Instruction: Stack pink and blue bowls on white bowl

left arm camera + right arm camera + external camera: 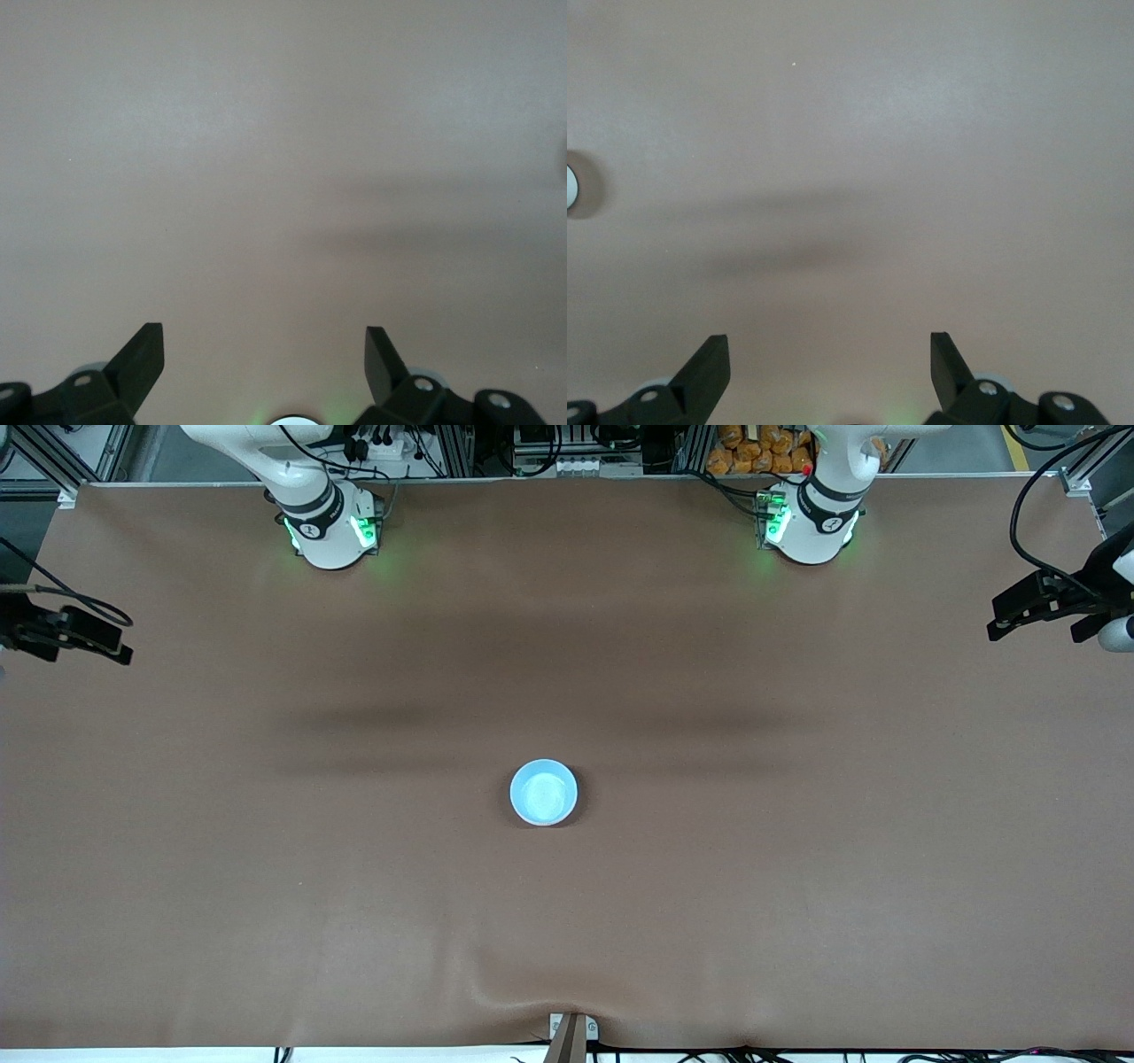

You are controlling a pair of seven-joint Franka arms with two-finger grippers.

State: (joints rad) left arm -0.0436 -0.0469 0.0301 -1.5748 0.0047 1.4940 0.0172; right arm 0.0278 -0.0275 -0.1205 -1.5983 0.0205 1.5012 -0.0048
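A light sky blue bowl (pixel 544 792) stands upright near the middle of the brown table (pixel 797 886). Seen from above, only the blue one shows; no pink or white bowl is visible anywhere, and what lies under the blue bowl is hidden. A sliver of a pale bowl rim (pixel 570 190) shows at the edge of the right wrist view. My left gripper (pixel 998 618) (pixel 264 341) is open and empty, up over the left arm's end of the table. My right gripper (pixel 122 645) (pixel 830 347) is open and empty over the right arm's end.
The two arm bases (pixel 332 527) (pixel 811 522) glow green along the table's edge farthest from the front camera. A small clamp (pixel 571 1032) sits at the nearest edge. The cloth wrinkles slightly near it.
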